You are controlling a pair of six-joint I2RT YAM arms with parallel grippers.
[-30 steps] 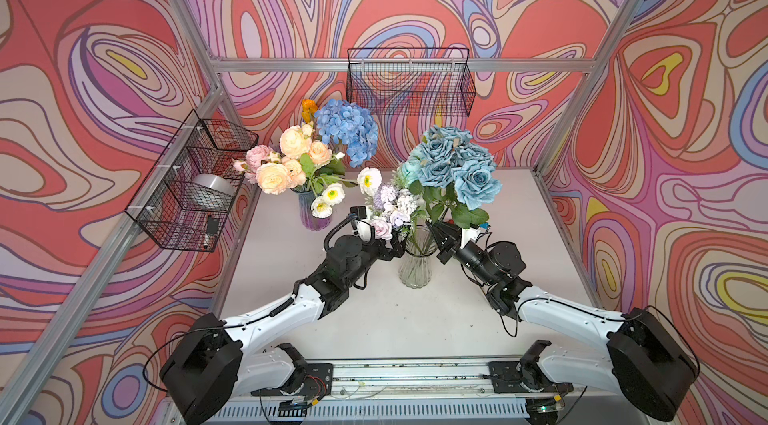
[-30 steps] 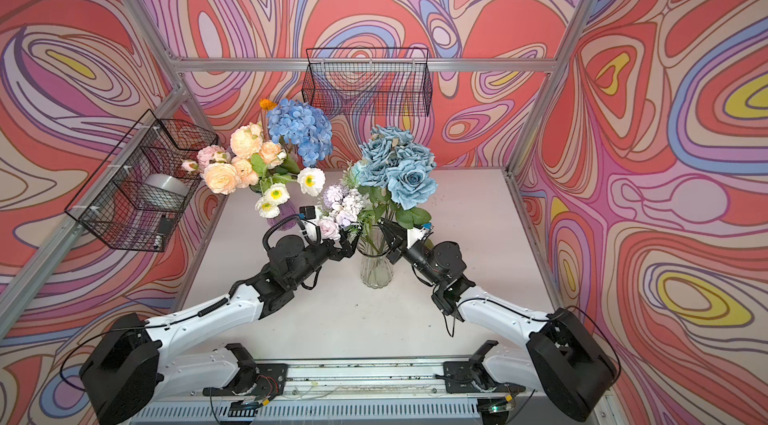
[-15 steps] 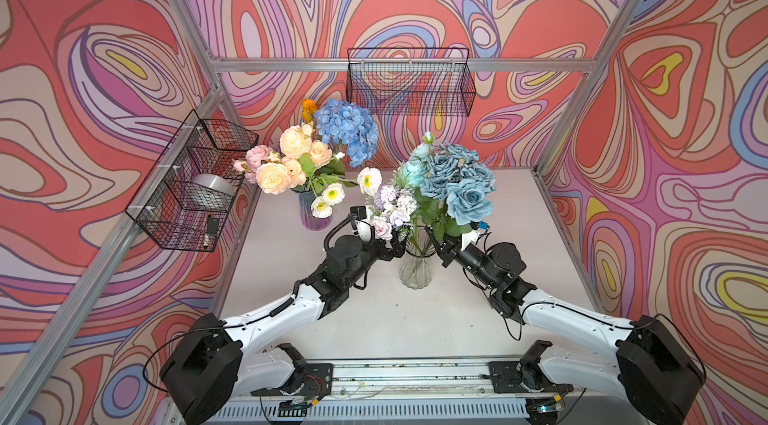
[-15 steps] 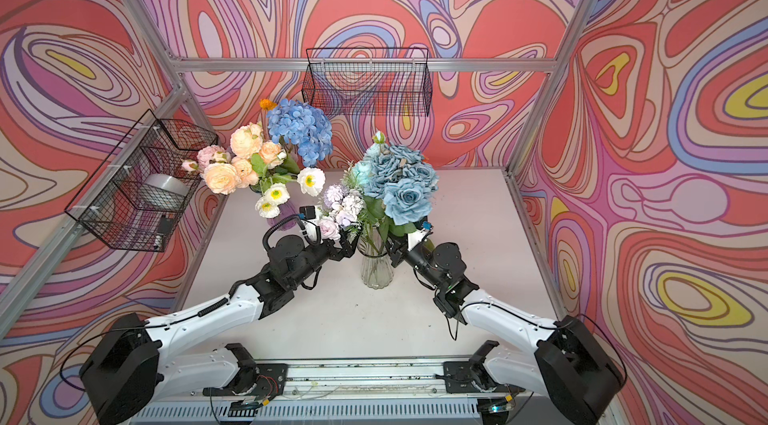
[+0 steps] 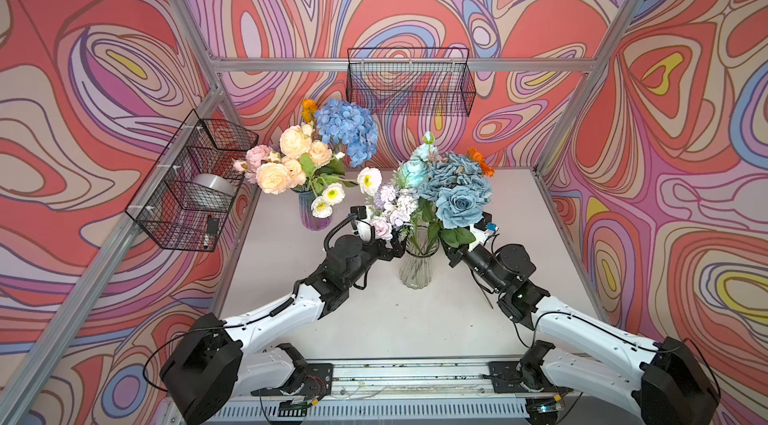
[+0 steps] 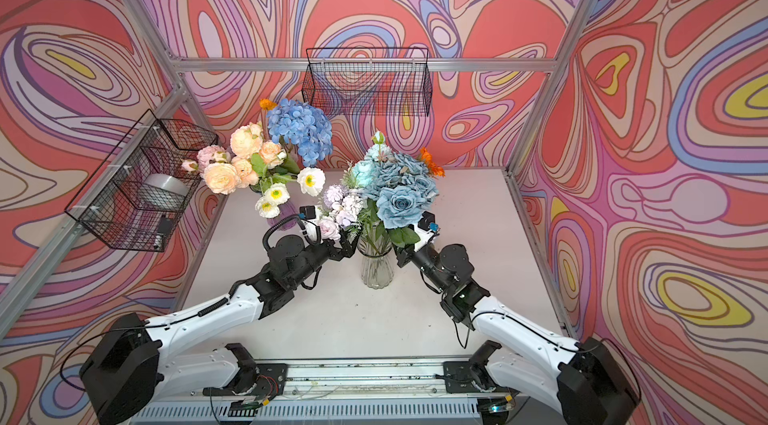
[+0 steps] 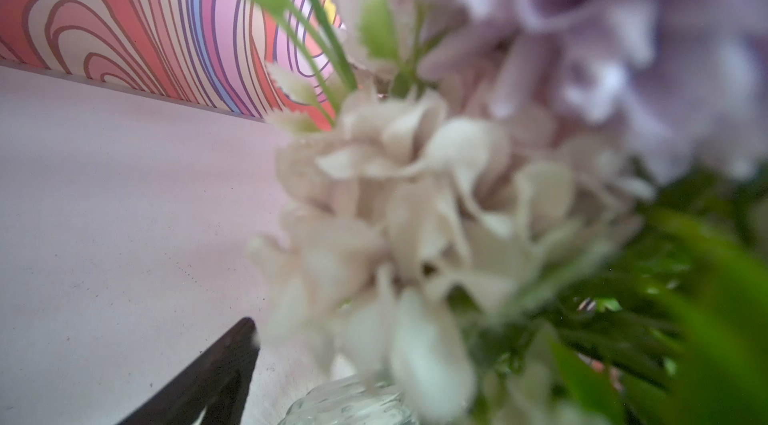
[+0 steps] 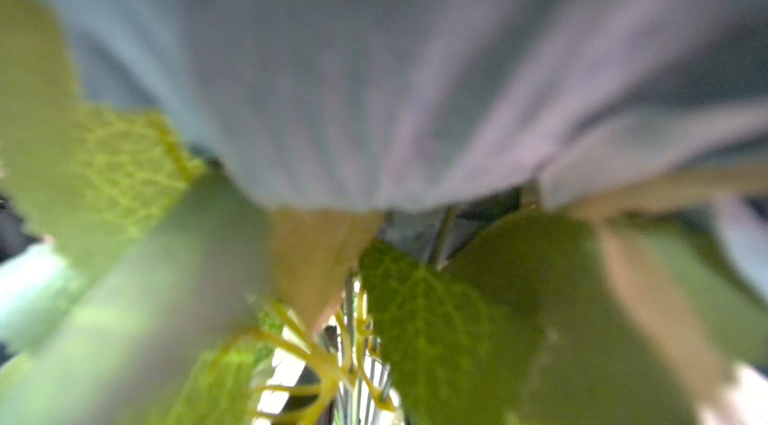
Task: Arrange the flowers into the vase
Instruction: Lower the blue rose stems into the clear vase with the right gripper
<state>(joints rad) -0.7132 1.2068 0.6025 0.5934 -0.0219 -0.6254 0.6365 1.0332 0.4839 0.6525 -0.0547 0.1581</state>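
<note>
- Now the teal roses (image 5: 455,190) and lilac-pink pastels (image 5: 392,205) stand in the clear vase (image 5: 417,269).
- Just beside the vase rim sits the left gripper (image 5: 395,250), jaws wide apart.
- Opposite it, the right gripper (image 5: 451,254) is buried under leaves (image 5: 457,236); I cannot tell how its jaws stand.

Both top views are bright and evenly lit by soft light from above; shadows on the table (image 5: 374,319) are faint and soft-edged. Focus is sharp throughout, with small glints on the glass vase (image 5: 417,269). Wide-angle distortion makes the posts (image 5: 564,119) lean outward toward the edges. In the left wrist view the flowers (image 7: 415,215) are blurred, the wall (image 7: 124,28) sharper. The right wrist view is dim and almost wholly out of focus: a grey-blue petal (image 8: 374,70), hazy leaves (image 8: 436,319), backlight between them.
</note>
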